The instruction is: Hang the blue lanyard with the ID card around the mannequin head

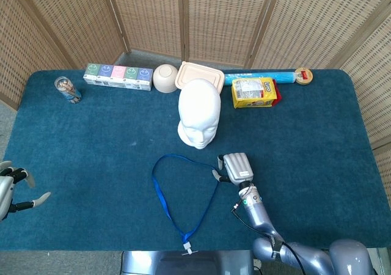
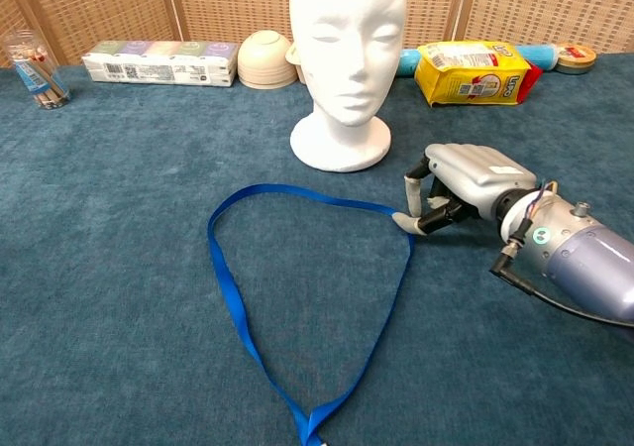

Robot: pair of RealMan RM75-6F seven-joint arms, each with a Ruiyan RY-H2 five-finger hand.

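One blue lanyard (image 2: 297, 297) lay as a thin, flat ribbon loop on the napped blue tablecloth (image 1: 91, 140), in front of the single smooth white mannequin head (image 2: 344, 50); a small pale clip (image 1: 188, 247) showed at the loop's near end, and no card could be made out. The right hand (image 2: 461, 183) touched the loop's right edge with its thumb tip. The left hand (image 1: 9, 189) hung at the table's left edge, fingers spread. Behind stood one round bowl (image 1: 165, 77) and one yellow packet (image 1: 253, 93).

Blue lanyard (image 1: 183, 195) looped flat on table (image 1: 317, 140); right robot hand (image 1: 234, 168) at its right edge, near mannequin head (image 1: 199, 112).
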